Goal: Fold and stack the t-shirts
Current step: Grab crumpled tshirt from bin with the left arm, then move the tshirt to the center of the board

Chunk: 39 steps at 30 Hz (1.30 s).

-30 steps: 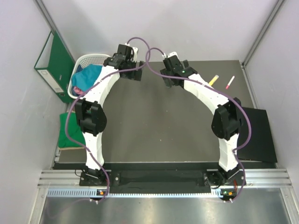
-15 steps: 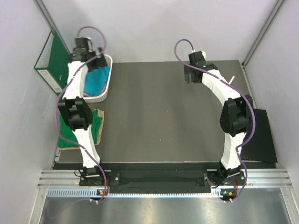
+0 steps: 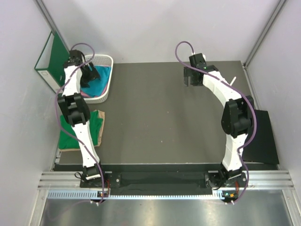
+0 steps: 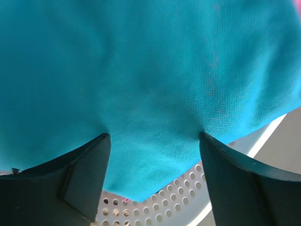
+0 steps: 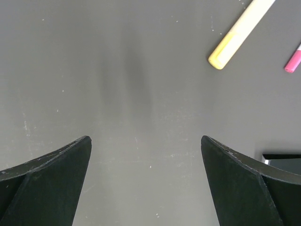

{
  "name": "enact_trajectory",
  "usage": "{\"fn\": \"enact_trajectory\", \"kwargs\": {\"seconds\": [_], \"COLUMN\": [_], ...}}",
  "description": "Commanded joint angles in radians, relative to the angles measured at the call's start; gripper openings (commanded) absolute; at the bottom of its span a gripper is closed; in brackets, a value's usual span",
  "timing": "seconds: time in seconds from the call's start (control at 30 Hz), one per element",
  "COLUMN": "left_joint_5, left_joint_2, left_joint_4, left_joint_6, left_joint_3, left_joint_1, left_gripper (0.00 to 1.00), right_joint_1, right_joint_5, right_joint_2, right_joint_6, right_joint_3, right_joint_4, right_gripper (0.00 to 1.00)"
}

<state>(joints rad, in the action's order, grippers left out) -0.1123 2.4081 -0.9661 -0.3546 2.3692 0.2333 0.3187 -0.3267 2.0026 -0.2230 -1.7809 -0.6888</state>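
The teal-blue t-shirt point(image 3: 101, 80) lies bunched in the white lattice basket point(image 3: 109, 61) at the far left. It fills the left wrist view point(image 4: 150, 70). My left gripper point(image 3: 88, 73) is open and down in the basket. Its gripper point point(image 4: 154, 135) sits over the teal cloth, with both fingertips touching it. The green t-shirt point(image 3: 91, 125) lies folded at the table's left edge, partly behind the left arm. Only a sliver of pink cloth point(image 3: 84, 93) shows in the basket. My right gripper point(image 3: 188, 77) is open and empty over bare table point(image 5: 146, 139) at the far right.
A green ring binder point(image 3: 51, 61) leans on the left wall behind the basket. A yellow marker point(image 5: 240, 33) and a pink marker point(image 5: 294, 61) lie on the dark table beyond the right gripper. A black sheet point(image 3: 261, 136) lies at the right edge.
The left arm swung from the far middle of the table to the basket and went down onto the teal shirt. The right gripper moved right and has since held still.
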Motion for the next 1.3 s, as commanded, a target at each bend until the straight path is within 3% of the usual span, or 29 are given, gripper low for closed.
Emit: {"fn": "enact_trajectory", "kwargs": {"seconds": [0.0, 0.03, 0.07, 0.17, 0.33, 0.43, 0.7, 0.9, 1.13, 1.27], "left_joint_5": [-0.038, -0.04, -0.041, -0.05, -0.063, -0.082, -0.269, -0.394, -0.444, -0.492], "left_joint_2": [0.02, 0.025, 0.028, 0.023, -0.081, -0.225, -0.369, -0.379, -0.406, -0.44], "left_joint_4": [-0.028, -0.028, -0.032, -0.033, 0.035, 0.119, 0.239, 0.259, 0.322, 0.409], "left_joint_6": [-0.018, -0.015, -0.014, -0.018, -0.024, -0.041, -0.069, -0.063, -0.04, -0.113], "left_joint_3": [0.022, 0.024, 0.024, 0.024, -0.017, -0.082, -0.11, -0.081, -0.041, -0.12], "left_joint_1": [-0.003, -0.003, -0.003, -0.003, -0.003, -0.005, -0.044, -0.182, -0.474, -0.506], "left_gripper": [0.73, 0.64, 0.4, 0.0, 0.0, 0.0, 0.0, 0.0, 0.0, 0.0], "right_joint_1": [-0.009, -0.013, -0.016, -0.023, -0.027, -0.039, -0.101, -0.122, -0.135, -0.151], "right_joint_5": [0.037, 0.041, 0.047, 0.051, 0.054, 0.063, 0.132, 0.161, 0.166, 0.184], "right_joint_2": [-0.025, -0.025, -0.027, -0.033, -0.048, -0.05, -0.031, -0.025, -0.024, 0.021], "right_joint_6": [-0.025, -0.03, -0.032, -0.036, -0.042, -0.068, -0.134, -0.159, -0.174, -0.165], "right_joint_3": [-0.043, -0.038, -0.035, -0.026, -0.003, 0.018, 0.061, 0.058, 0.072, 0.074], "right_joint_4": [0.002, 0.0, 0.002, 0.005, 0.012, 0.012, 0.02, 0.028, 0.054, 0.098], "right_gripper": [1.0, 1.0, 1.0, 1.0, 1.0, 0.99, 1.0, 1.0, 1.0, 1.0]}}
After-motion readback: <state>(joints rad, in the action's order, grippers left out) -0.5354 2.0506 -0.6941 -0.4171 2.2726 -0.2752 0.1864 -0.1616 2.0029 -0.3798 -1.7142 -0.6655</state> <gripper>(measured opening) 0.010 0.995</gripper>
